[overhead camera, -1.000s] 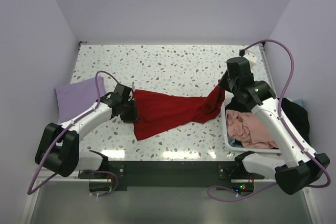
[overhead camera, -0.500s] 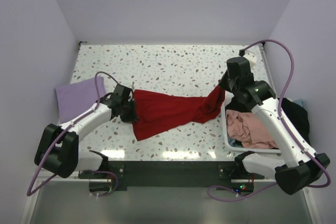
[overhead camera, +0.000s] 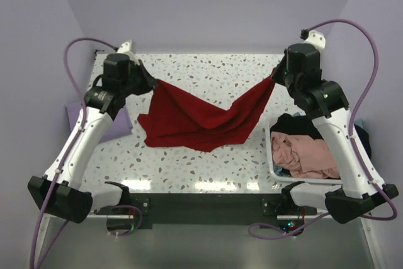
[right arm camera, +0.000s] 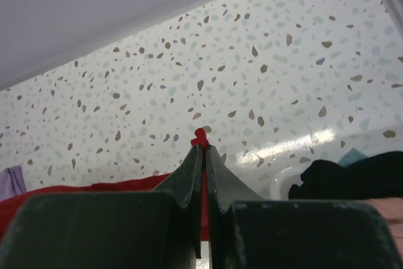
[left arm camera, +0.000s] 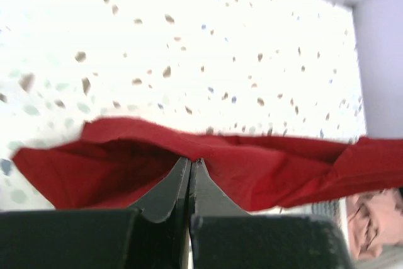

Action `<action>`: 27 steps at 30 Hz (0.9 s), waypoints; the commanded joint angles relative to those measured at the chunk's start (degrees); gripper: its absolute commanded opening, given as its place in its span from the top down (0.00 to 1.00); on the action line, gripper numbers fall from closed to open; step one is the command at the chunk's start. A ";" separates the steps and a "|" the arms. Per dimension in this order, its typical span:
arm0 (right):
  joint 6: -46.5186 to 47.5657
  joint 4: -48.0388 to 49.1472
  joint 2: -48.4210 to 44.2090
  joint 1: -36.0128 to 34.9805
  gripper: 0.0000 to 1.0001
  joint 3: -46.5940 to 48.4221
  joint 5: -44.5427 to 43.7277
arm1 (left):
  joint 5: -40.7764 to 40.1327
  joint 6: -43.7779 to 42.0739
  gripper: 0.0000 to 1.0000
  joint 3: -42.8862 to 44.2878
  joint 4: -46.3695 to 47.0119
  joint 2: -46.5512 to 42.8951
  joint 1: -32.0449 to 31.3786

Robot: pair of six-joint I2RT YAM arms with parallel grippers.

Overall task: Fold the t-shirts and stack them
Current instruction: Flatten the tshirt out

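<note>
- Left pincer (left arm camera: pixel 190 162): shut tight, with a fold of the red shirt (left arm camera: pixel 264 168) pinched right at the tips. A second ago it was still closing, down low at the shirt's left edge. Now it's locked and lifted to about 10 o'clock over the table (overhead camera: pixel 208 70).
- Right pincer (right arm camera: pixel 203 149): also clamped flat. Only a little red nub of cloth pokes out past the tips, so it's a thin grip on an edge. It was already closed a second ago, near the basket (overhead camera: pixel 272 155). It has since gone up and back to about 2 o'clock.
- The red shirt has gone from a bunched strip lying on the table to a spread sheet slung between the two arms, sagging in a V toward 6 o'clock. The low part looks like it brushes the tabletop, but I can't say for sure.
- My read: this is the shake-out before laying it flat, so no folding on this one yet. That tiny right-hand grip is what I'd worry about slipping.
- The lavender shirt (overhead camera: pixel 73 116) sits folded at 9 o'clock, partly under the left arm, probably the start of the stack.
- The salmon-pink shirt (overhead camera: pixel 302 155) and black shirt (overhead camera: pixel 362 140) are still heaped in the basket at 4 o'clock.
</note>
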State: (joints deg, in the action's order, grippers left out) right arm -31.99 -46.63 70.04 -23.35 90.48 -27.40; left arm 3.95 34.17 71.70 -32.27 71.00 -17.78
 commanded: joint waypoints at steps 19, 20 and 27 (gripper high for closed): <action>19.50 16.29 -5.44 1.82 1.00 32.22 -2.13 | -21.25 -5.52 1.00 27.27 9.24 -12.63 15.58; 20.12 17.01 -5.88 1.91 1.00 32.65 -2.48 | -22.22 -5.61 1.00 26.31 10.03 -15.25 15.58; 23.11 20.35 -1.94 1.82 1.00 35.03 -3.45 | -16.88 -4.21 1.00 19.89 7.41 -16.43 15.58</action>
State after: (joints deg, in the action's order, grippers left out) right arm -12.40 -30.22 63.40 -21.67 125.80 -28.67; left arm -14.04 29.43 94.89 -24.71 50.57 -2.63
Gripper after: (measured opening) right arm 0.014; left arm 0.016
